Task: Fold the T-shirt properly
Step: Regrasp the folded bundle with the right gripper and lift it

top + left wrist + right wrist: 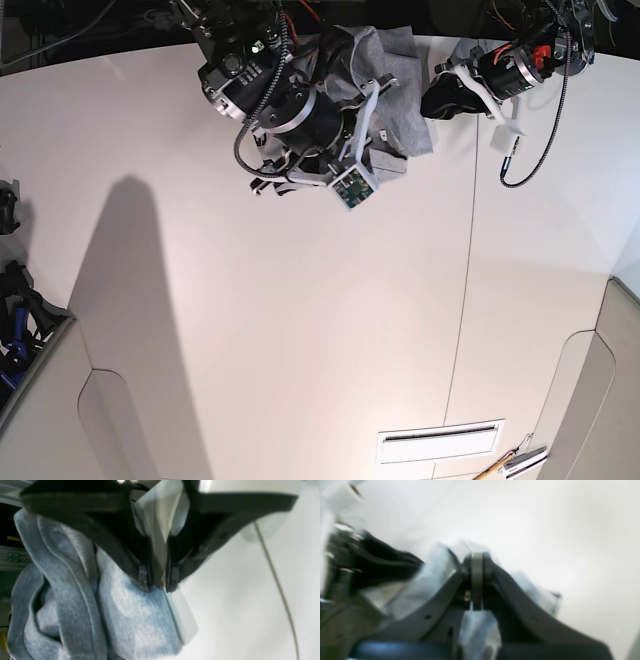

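Note:
The light grey T-shirt (390, 65) is bunched up at the far edge of the white table (300, 320), between both arms. In the left wrist view the T-shirt (135, 620) falls in thick folds to the left of my left gripper (161, 583), whose fingers stand a narrow gap apart with nothing pinched between them. In the base view the left gripper (437, 100) is at the shirt's right side. My right gripper (477, 576) has its pads pressed together, with grey T-shirt fabric (432, 585) around and under the jaws. The right gripper (372, 100) is on the shirt's left side.
A thin seam (275, 580) runs across the table to the right of the left gripper, and a cable (535, 160) loops down under the arm. A vent slot (440, 440) and small tools (512, 464) lie at the near right. Dark gear (18, 320) stands past the left edge.

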`<state>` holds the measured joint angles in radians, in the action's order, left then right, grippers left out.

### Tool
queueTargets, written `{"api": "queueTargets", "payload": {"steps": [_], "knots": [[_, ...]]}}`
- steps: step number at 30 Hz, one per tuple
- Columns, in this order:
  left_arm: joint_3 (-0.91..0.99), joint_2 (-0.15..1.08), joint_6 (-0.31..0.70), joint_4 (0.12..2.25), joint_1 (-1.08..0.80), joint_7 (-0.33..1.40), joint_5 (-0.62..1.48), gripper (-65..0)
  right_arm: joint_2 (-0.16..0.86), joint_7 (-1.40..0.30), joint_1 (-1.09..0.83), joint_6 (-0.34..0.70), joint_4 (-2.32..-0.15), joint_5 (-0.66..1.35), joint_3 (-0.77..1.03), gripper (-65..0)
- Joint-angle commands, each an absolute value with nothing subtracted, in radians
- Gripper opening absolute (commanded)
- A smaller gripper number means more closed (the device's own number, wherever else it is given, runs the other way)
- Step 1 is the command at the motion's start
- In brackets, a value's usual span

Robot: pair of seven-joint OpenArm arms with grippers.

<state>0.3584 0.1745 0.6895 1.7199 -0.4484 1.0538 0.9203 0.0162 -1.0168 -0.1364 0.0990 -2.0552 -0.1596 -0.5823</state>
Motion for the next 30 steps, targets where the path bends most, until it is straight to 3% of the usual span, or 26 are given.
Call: {"api": "queueTargets", "payload": {"steps": [1,5,16,25,27,30], "knots": [[0.36,0.18,0.698,1.731,-0.447,1.043,0.938,-54.5,0.023,-1.0,-0.128,0.064,-2.071,-0.211,-0.582,-65.0],[0.36,0.181,0.698,1.731,-0.447,1.043,0.938,-54.5,0.076,-0.999,-0.128,-0.005,-2.067,-0.307,-0.582,-65.0],[0.36,0.18,0.698,1.731,-0.446,1.043,0.941,-54.5,0.085,-0.889,-0.123,-0.005,-1.781,-0.307,-0.505,-65.0],[0.36,0.18,0.698,1.731,-0.447,1.043,0.942,-54.5,0.083,-0.959,-0.022,-0.052,-1.941,-0.306,-0.465,-65.0],[0.36,0.181,0.698,1.731,-0.446,1.043,0.942,-54.5,0.083,-1.006,-0.014,-0.01,-2.014,-0.289,-0.465,-65.0],[0.36,0.181,0.698,1.731,-0.446,1.032,0.942,-54.5,0.083,-1.029,-0.025,0.157,-2.097,-0.137,-0.465,-65.0]]}}
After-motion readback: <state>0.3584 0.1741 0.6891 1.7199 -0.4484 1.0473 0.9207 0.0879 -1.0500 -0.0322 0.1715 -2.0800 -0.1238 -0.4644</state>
